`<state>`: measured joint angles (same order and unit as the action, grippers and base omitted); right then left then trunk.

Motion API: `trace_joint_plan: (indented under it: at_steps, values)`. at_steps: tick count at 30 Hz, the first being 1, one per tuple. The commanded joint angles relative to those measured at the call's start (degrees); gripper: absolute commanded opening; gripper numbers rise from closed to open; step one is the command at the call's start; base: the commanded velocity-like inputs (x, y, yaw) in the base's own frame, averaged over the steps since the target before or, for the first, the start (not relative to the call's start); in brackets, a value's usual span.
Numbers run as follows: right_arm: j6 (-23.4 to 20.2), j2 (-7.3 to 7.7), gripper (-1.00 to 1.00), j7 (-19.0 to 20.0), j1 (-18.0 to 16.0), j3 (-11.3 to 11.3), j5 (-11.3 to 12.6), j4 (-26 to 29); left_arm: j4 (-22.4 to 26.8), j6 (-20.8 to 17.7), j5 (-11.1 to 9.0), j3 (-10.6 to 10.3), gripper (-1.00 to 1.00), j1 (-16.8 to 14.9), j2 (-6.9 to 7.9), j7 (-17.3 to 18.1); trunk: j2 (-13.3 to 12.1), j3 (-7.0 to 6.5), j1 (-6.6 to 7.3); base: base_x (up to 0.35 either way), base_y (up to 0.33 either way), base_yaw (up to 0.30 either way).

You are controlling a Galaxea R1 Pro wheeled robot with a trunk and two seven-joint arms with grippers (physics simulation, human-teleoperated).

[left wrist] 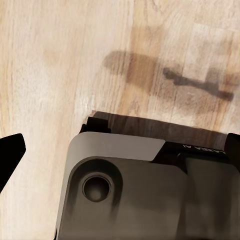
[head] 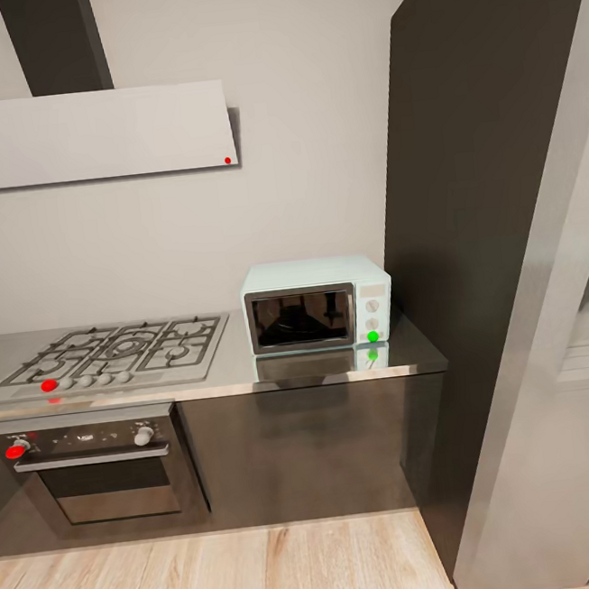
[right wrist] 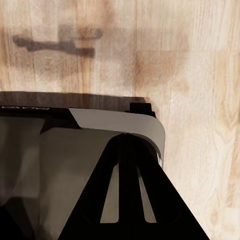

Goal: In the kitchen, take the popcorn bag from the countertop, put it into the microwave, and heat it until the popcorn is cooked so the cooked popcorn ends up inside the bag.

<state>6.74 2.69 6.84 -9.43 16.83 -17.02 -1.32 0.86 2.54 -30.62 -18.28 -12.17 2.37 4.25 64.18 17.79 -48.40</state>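
Observation:
The pale mint-blue microwave [head: 317, 303] stands on the grey glossy countertop [head: 239, 373], at its right end, with the dark glass door closed and a green dot by the lower knob. The popcorn bag is out of view. In the left wrist view, my left gripper [left wrist: 120, 150] hangs over the robot's grey base, with one black fingertip [left wrist: 11, 150] far out at the picture's edge; it looks open and empty. In the right wrist view, my right gripper [right wrist: 131, 147] has its black fingers drawn together to a point, shut on nothing.
A gas hob [head: 110, 352] lies left of the microwave, with a built-in oven [head: 99, 465] below and a hood [head: 92, 134] above. A tall dark cabinet [head: 486, 220] and a grey fridge [head: 572, 429] stand at the right. Wooden floor [head: 225, 578] lies before the cabinets.

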Motion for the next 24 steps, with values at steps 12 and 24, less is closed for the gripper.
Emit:
trace_joint_plan:
  at_steps: [12,24]
  values:
    - [0.3,0.03,-1.00,0.1,-0.1,0.5,-0.5,-0.2,-0.1,0.2,-0.6,-0.5,1.00,-0.1,0.01,0.2,0.0,0.07,0.00,0.000,0.000,0.000]
    - [0.3,0.03,-1.00,0.2,-0.1,0.5,-0.5,-0.2,-0.1,0.2,-0.6,-0.5,1.00,0.0,0.01,0.2,0.0,0.07,0.00,0.000,0.000,0.000]
